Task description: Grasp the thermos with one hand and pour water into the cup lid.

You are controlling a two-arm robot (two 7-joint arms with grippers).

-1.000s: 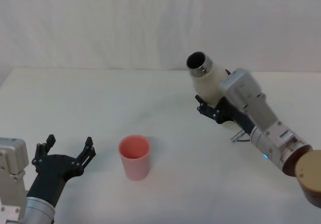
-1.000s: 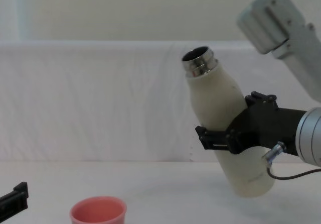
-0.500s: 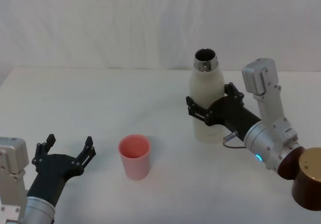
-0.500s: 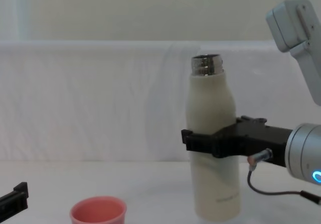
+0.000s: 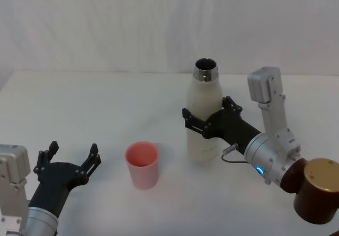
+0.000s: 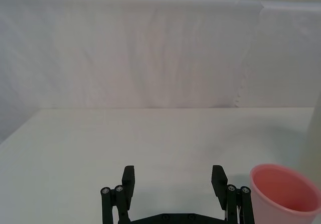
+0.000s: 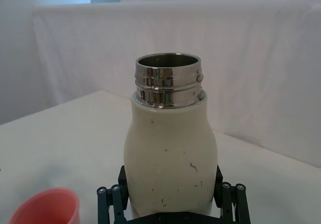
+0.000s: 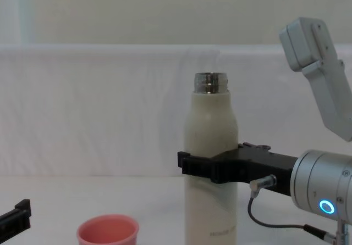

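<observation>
My right gripper point(image 5: 204, 124) clamps the upright thermos point(image 5: 204, 109) at mid-body; the cup lid point(image 5: 142, 165) stands beside my spread left gripper point(image 5: 72, 159).

I see a white table point(image 5: 106, 103) bearing the cup lid point(image 5: 142, 165), thermos point(image 5: 204, 114) upright at its three o'clock.

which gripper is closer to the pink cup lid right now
The left. The left gripper hangs open on the table just beside the cup lid, on the robot's left. The right gripper is farther off on the other side, shut on the upright thermos.
</observation>
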